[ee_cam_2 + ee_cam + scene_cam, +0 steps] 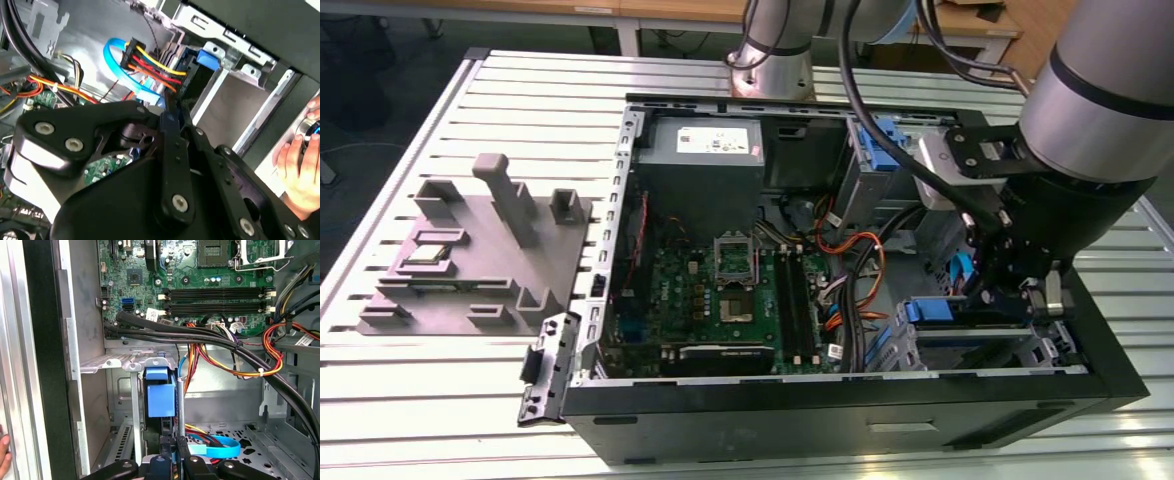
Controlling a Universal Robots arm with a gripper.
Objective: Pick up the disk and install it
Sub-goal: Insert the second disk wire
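The view looked into the open case (45, 365). The green board (200, 275) lay at the far side, with two black memory slots (217, 299) and an open socket (215, 252). Thick black cables (200, 337) ran across below the board, and orange, red and yellow wires (240, 367) hung beside them. The disk (160, 397) stood on edge in a metal bay (125, 362), with its blue rail facing out. The black fingers (182, 460) of the hand (170, 465) were shut, by the disk's near edge. A light-blue flat cable (220, 446) lay on the perforated floor (250, 440).
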